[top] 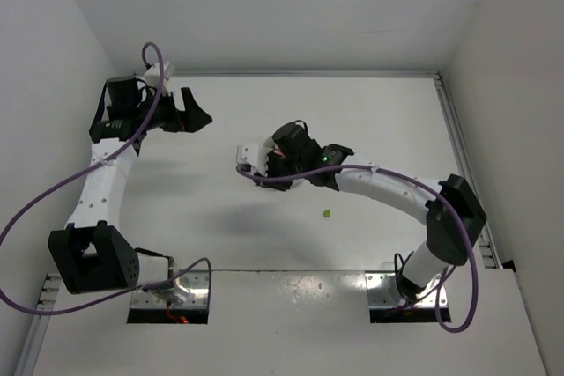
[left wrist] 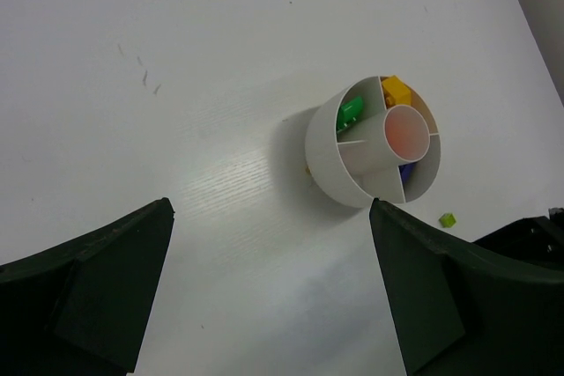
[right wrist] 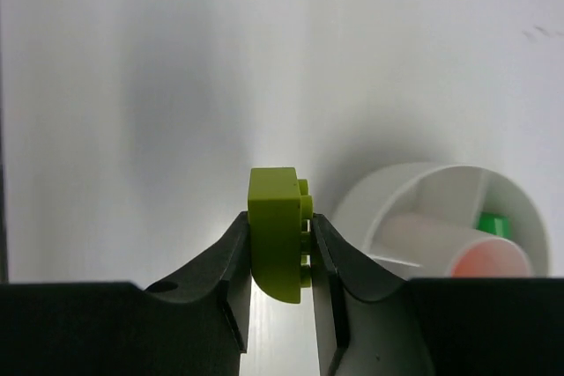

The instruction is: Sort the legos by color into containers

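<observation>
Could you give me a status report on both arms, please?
Right end effector shut on lime brick, near dish. Left end effector open, empty. Loose lime bit beside dish.

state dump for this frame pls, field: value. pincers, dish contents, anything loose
right pincer: shut on lime brick, beside the white dish
left pincer: open, empty, away from the dish
dish wedges: green brick; yellow-orange brick; dark piece, mostly hidden
centre well: reddish tint inside, contents unclear
loose on table: one lime bit, near the dish
</observation>
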